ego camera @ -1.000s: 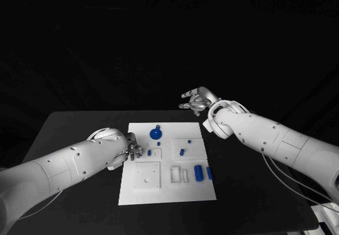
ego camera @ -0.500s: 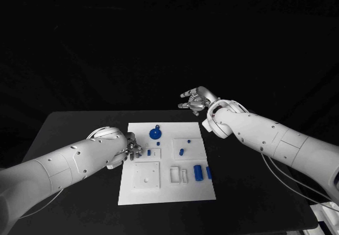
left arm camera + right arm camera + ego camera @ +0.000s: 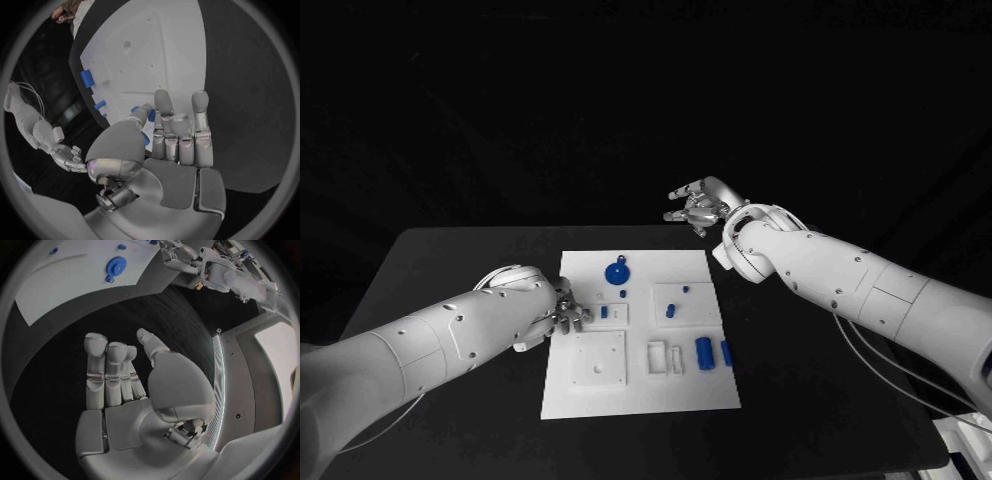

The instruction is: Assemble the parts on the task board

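The task board (image 3: 640, 385) is a flat white rectangular plate lying at the middle of the matte black tabletop (image 3: 444, 270), with shallow square and slotted recesses moulded into its surface. Small glossy blue parts sit on it: a round disc (image 3: 616, 270) near the far edge, a short peg (image 3: 671, 310) in a square recess toward the right edge, and two cylinders lying on their sides near the right edge. The left hand (image 3: 568, 313), silver and smooth-plated, rests at the board's left edge with fingers held close together, thumb tip at a small blue part (image 3: 150, 115); whether it pinches that part cannot be told. The right hand (image 3: 695, 206) hovers beyond the tabletop's far edge, fingers loosely curled apart, holding nothing.
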Robot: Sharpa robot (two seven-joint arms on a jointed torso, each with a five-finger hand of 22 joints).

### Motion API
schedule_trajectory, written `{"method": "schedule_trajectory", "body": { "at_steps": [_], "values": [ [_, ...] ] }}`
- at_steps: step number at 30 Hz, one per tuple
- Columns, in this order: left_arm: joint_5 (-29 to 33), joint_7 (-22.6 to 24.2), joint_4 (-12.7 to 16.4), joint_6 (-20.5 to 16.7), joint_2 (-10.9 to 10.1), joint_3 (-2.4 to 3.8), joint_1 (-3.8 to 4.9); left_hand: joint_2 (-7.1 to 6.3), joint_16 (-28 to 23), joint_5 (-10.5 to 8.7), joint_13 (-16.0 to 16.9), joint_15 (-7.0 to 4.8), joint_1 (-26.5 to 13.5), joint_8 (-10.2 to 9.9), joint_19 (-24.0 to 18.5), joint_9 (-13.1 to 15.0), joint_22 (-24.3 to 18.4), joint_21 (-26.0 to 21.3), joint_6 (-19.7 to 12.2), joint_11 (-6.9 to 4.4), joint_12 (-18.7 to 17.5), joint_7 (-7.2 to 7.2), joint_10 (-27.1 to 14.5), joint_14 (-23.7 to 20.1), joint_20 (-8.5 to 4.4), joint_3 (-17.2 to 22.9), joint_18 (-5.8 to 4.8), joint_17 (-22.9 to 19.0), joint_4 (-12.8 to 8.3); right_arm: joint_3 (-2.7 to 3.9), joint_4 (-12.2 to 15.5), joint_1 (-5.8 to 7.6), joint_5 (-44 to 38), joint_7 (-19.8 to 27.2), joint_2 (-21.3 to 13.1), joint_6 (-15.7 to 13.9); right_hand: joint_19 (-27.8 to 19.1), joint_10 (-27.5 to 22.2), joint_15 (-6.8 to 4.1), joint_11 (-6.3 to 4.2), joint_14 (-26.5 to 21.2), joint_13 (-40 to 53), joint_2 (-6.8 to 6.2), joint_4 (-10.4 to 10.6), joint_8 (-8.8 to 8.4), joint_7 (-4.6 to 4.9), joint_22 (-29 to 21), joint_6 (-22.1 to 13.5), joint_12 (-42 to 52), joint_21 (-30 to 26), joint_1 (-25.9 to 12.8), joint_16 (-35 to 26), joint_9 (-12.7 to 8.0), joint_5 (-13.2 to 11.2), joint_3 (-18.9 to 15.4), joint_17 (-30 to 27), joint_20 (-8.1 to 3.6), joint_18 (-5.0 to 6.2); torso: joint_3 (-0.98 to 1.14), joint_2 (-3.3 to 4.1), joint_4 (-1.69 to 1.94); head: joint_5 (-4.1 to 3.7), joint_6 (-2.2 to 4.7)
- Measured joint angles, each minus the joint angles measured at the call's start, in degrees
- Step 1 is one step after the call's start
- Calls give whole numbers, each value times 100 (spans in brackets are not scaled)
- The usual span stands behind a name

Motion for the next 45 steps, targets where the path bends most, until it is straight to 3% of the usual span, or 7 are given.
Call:
{"method": "schedule_trajectory", "body": {
  "at_steps": [11,18,23,33,38,42,45],
  "values": [
    [0,-20,-2,-22,-28,1,-1,-11,0,-331,-1,0,-10,0,0,-31,0,0,0,0,0,0,0,0,0,-221,0,-10,134,0,1,0,0,1,-8,0,0,0,0,0,0,0,0,0,0,0,0,0,0,0,0,0,0,0,0,0,0,0,1,0,-1,5,-8],
    [6,-10,57,-86,-111,0,-2,-535,-83,-574,-1,45,150,0,0,-65,-1,-41,0,0,-90,0,0,-48,0,-363,0,-176,530,0,-1,0,0,1,-9,0,0,0,0,0,0,-5,0,0,0,0,-8,0,0,0,0,0,0,0,0,-6,0,0,2,0,1,5,-12],
    [52,23,173,-121,-216,30,-2,-654,-129,-512,-1,69,283,18,-34,-108,-1,-126,-158,0,-194,52,0,-220,29,-523,0,-303,480,0,-4,0,0,1,-13,0,0,0,0,0,0,-7,0,0,0,0,-15,0,0,0,0,0,0,0,0,-10,0,0,1,-3,3,6,-16],
    [414,177,554,-218,-577,287,24,-492,-378,-457,-201,292,744,62,-340,-617,-4,-580,-1060,240,-573,369,-753,-721,213,-757,0,-698,149,0,-11,-3,0,1,-29,0,0,0,0,0,0,-7,0,0,0,0,-15,0,0,0,0,0,0,0,0,-9,0,0,-3,-7,9,26,-1],
    [676,314,781,-310,-794,407,102,-371,-355,-324,-1026,425,1049,78,-361,-1099,-46,-832,-1306,390,-1312,477,-1004,-854,321,-796,0,-876,-69,0,-14,-5,1,1,-40,0,0,0,0,0,0,-7,0,0,0,0,-15,0,0,0,0,0,0,0,0,-10,0,0,-3,-8,9,41,24],
    [893,528,1013,-488,-1000,497,176,-226,-479,218,-1490,470,1654,121,-391,-1279,-55,-967,-1268,469,-1793,515,-1060,-941,371,-504,11,-1024,-458,0,-18,-8,2,2,-54,0,0,0,0,0,0,-7,0,0,0,0,-15,0,0,0,0,0,0,0,0,-9,0,0,-2,-8,9,50,57],
    [1014,836,1181,-743,-1127,531,218,-201,-670,84,-1856,510,2103,114,-497,-1504,-3,-974,-1247,497,-2215,617,-1041,-1005,407,-162,91,-1157,-906,0,-27,-9,3,5,-65,1,0,0,0,0,0,-14,0,0,0,0,-15,0,0,0,0,0,0,0,0,-19,0,0,0,-8,9,51,73]
  ]
}}
